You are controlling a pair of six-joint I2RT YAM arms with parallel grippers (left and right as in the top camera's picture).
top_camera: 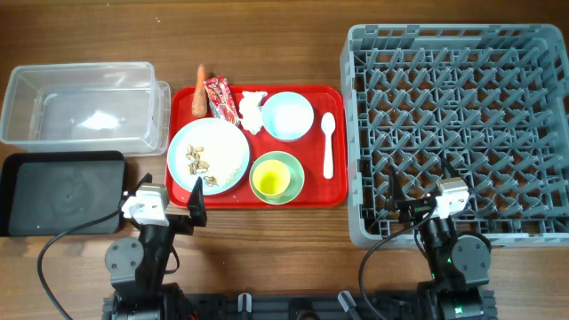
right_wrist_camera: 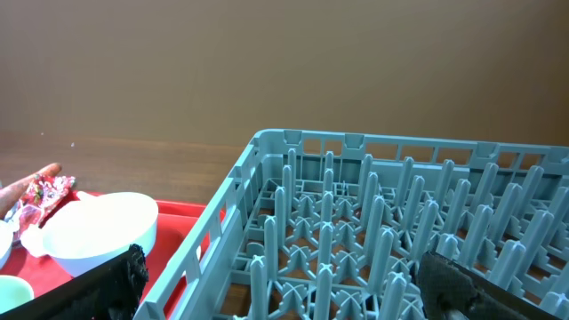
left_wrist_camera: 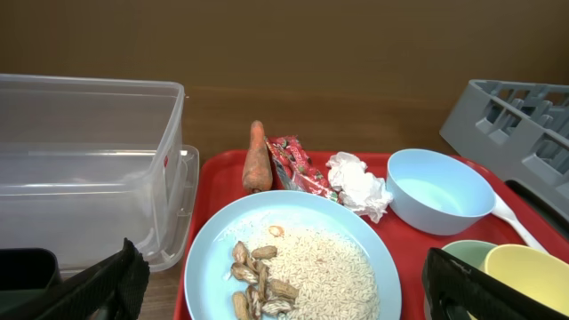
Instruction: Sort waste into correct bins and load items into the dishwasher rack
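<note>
Left gripper (left_wrist_camera: 280, 283), right gripper (right_wrist_camera: 280, 277): jaws apart, holding nothing, bottom of frame.
Likely start: waste first. Left arm pinches carrot (left_wrist_camera: 257, 158) mid-body, passing high over plate (top_camera: 227, 147).
Plate: food scraps (left_wrist_camera: 260, 283), rice.
Mint-green bowl (top_camera: 296, 169): yellow cup (top_camera: 270, 180).
Light blue bowl (top_camera: 287, 116): empty.
Black tray (top_camera: 60, 191) lower left, clear tub (top_camera: 53, 107) upper left, dishwasher rack (top_camera: 351, 124) right: empty.

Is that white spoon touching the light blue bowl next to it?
Apart. The overhead view shows a strip of bare red tray between the white spoon and the light blue bowl.
</note>
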